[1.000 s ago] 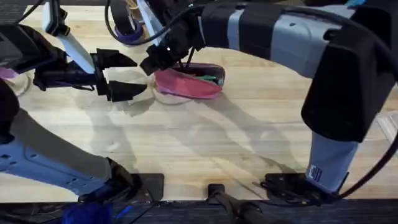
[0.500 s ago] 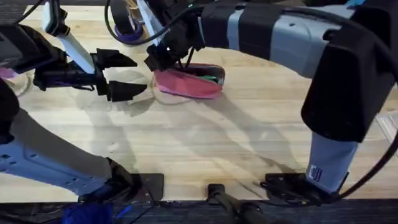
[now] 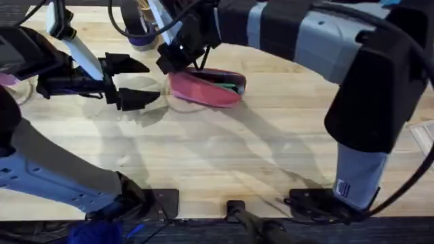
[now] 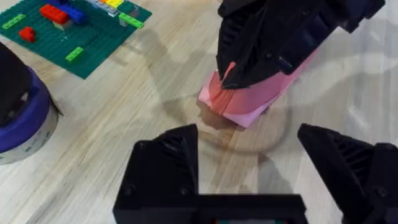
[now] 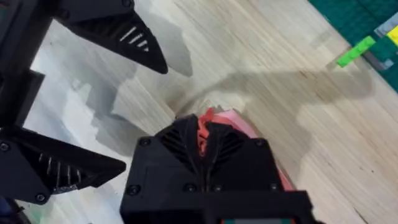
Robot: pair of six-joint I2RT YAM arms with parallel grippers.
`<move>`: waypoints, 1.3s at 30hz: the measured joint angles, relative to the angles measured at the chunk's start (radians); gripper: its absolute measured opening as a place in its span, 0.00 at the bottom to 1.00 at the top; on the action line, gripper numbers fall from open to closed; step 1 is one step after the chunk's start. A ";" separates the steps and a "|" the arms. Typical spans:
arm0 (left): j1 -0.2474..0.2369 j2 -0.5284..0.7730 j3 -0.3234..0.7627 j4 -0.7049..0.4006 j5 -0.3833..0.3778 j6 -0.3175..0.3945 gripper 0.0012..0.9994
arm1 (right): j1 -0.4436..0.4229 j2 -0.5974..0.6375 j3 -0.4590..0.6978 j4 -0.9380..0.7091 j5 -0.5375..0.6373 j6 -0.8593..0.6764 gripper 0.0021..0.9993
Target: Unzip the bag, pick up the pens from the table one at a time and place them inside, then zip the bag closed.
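Closing the zip, pens look packed

The right gripper (image 3: 169, 59) is pinched shut on the end of the bag (image 3: 207, 88), which lies on the table (image 3: 224, 156); something green shows inside the part-open bag, so zipping seems what remains. The left gripper (image 3: 130, 83) waits wide open beside it, holding nothing.

A robotics lab bench set up for manipulation trials.

Two arms are mounted at the edge of a light wooden table (image 3: 224, 156) with cables trailing over it, and test props lie about: a green brick baseplate (image 4: 74, 31) and a tape roll (image 4: 22, 118).
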 joint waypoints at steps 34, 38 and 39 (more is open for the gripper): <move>-0.116 0.000 0.000 0.000 0.000 0.000 0.99 | -0.002 0.000 0.001 0.072 0.090 0.323 0.03; -0.117 0.000 0.000 0.007 0.000 -0.009 0.99 | 0.000 0.000 0.001 0.076 0.093 0.229 0.03; -0.117 0.000 0.000 0.008 0.000 -0.016 0.99 | 0.001 0.000 0.001 0.076 0.093 0.208 0.03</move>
